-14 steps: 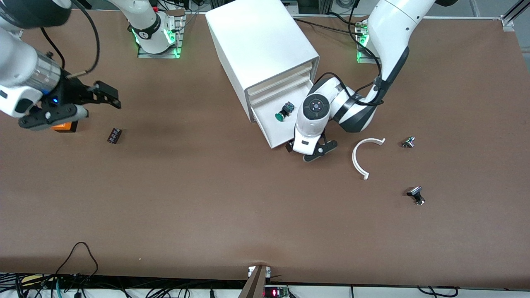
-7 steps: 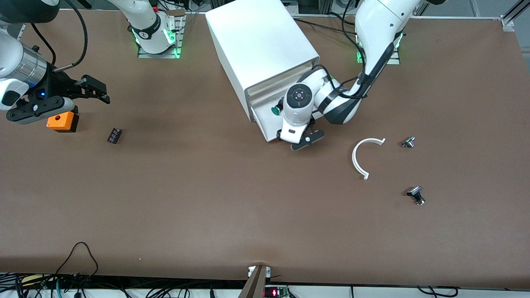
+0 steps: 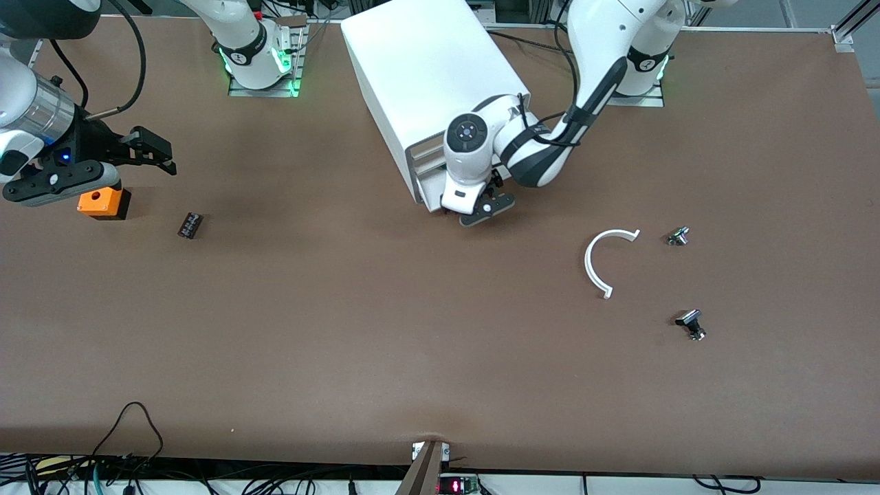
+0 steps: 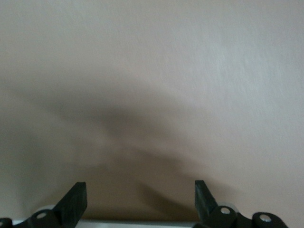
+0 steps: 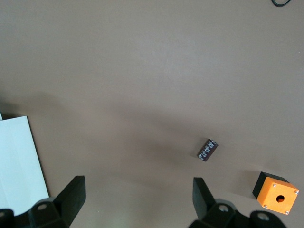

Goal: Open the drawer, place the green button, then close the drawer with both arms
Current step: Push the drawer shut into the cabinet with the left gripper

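Left gripper sits low at the front of the drawer, fingers spread apart. I see the drawer almost fully inside the cabinet. I cannot see the button. Right gripper waits open in the air near the orange cube, at the right arm's end.

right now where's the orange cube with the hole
In the front view the orange cube sits on the table at the right arm's end, under the open right gripper, with a small black part beside it toward the cabinet.
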`<action>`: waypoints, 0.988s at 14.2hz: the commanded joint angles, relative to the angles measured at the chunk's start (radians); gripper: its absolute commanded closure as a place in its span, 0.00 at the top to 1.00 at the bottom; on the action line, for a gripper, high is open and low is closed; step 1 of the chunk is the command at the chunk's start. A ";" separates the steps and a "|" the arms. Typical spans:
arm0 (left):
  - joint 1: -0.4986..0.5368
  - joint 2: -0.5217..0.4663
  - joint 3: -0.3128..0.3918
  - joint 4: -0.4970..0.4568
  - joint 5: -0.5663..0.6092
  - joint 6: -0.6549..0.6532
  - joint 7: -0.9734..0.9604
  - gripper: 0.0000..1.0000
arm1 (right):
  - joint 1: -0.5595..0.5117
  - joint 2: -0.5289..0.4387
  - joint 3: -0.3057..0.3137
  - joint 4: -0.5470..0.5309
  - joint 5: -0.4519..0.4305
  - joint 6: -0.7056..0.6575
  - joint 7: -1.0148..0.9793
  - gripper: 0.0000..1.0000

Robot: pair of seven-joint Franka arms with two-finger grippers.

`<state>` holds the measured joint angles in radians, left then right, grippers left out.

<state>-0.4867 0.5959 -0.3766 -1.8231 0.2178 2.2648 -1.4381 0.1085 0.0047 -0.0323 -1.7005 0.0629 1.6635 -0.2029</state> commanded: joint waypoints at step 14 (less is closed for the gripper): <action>0.253 -0.076 -0.044 0.122 0.110 -0.118 -0.018 1.00 | -0.009 0.049 0.003 0.094 -0.031 -0.027 -0.004 1.00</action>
<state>-0.2761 0.5513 -0.4072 -1.7194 0.2953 2.2085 -1.4708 0.1066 0.0432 -0.0335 -1.6328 0.0422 1.6601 -0.2031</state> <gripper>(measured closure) 0.000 0.000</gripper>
